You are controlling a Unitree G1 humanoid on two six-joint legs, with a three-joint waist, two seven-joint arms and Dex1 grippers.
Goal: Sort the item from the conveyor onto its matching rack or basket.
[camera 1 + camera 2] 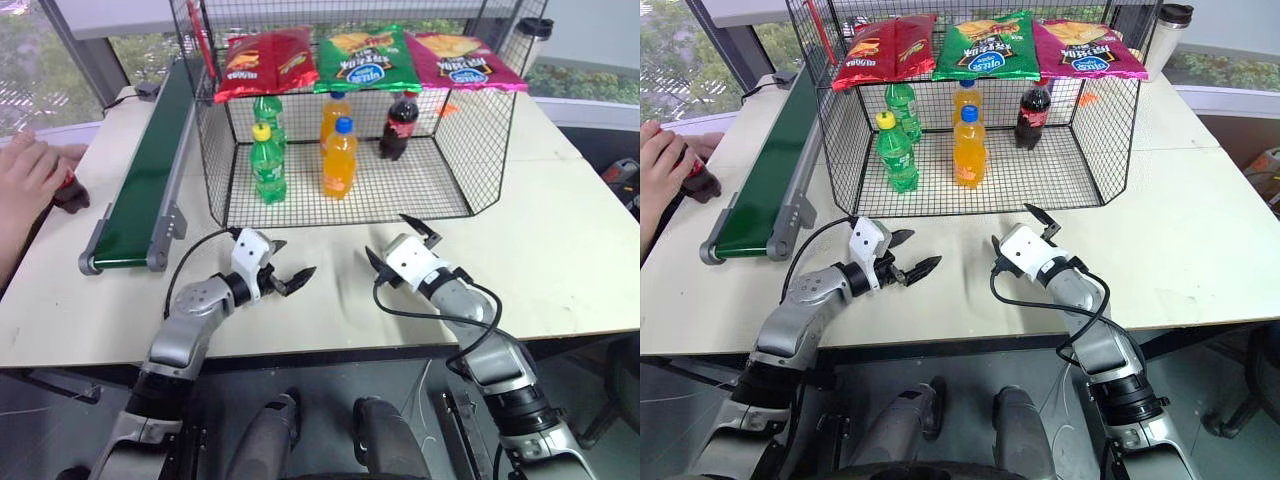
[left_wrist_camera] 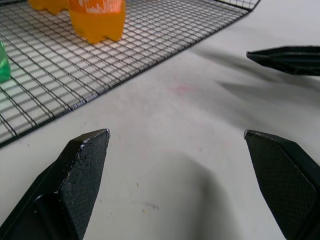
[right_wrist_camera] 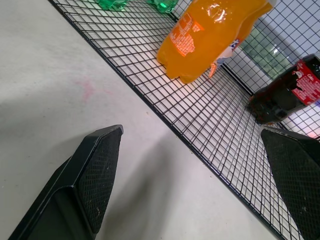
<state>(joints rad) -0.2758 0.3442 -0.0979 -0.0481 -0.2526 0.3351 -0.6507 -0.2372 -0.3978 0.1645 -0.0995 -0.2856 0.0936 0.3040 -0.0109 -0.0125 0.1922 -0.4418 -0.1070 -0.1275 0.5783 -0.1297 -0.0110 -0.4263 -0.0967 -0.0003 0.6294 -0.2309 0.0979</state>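
Cola bottle (image 1: 70, 190) at nine o'clock, mostly hidden under a person's hand (image 1: 28, 180); left gripper (image 1: 287, 265) and right gripper (image 1: 400, 240) gape empty.

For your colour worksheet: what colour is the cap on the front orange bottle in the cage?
Blue. The front orange bottle shows it best in the left eye view.

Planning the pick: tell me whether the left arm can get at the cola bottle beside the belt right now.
Probably not: a person's hand covers the cola bottle, which lies beyond the conveyor from the open left gripper.
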